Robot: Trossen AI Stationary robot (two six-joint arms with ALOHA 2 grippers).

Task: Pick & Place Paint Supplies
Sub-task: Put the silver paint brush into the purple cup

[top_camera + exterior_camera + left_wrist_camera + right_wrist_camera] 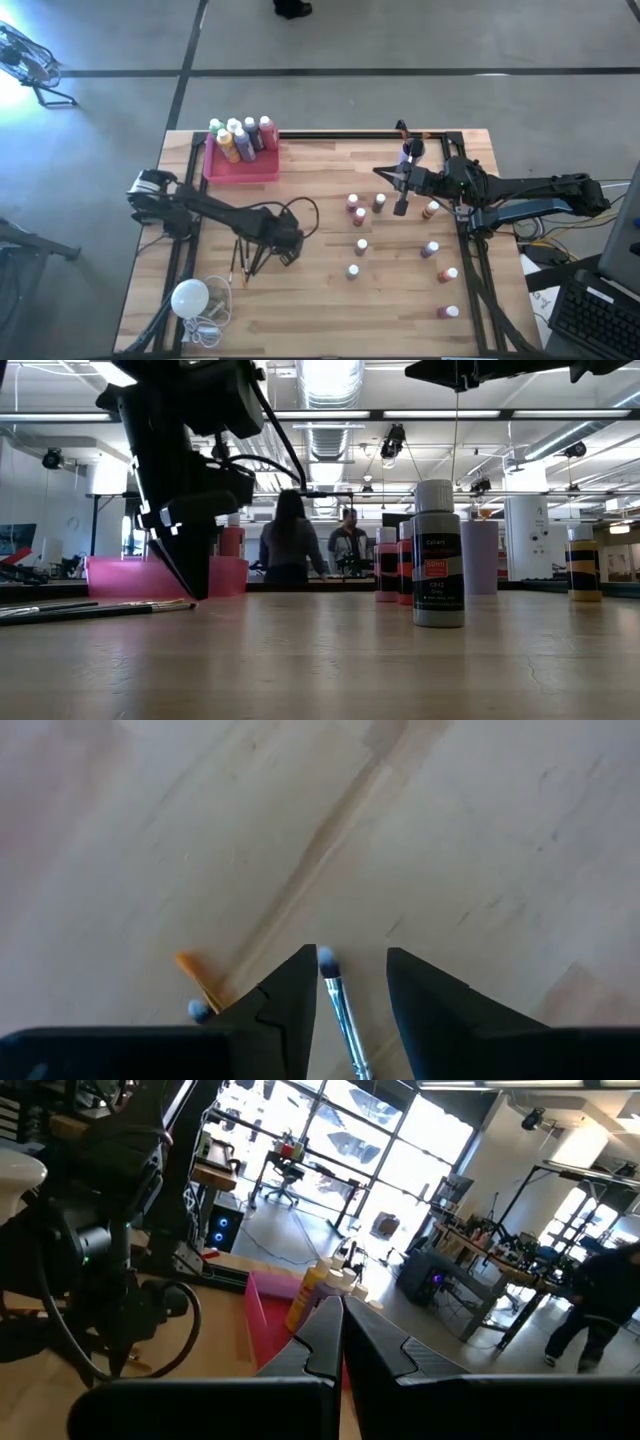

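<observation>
left gripper (350, 975) is low over the paintbrushes (245, 262) at the table's 7 o'clock, jaws partly apart, straddling 1 brush (338, 1010) but not closed on it. in the left wrist view that brush runs lengthwise down the gap, bristle tip just past the fingertips (300, 970); 2 more tips lie beside it. from above the brushes point roughly 12 to 6. next move likely hinges on closing across that axis. right gripper (400, 208) hangs shut near the small bottles (358, 215), farther off. pink tray (242, 170) sits at 11 o'clock.

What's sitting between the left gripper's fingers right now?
A thin paintbrush with a pale tip lies on the wooden table between the left gripper fingers, in the left wrist view.
</observation>
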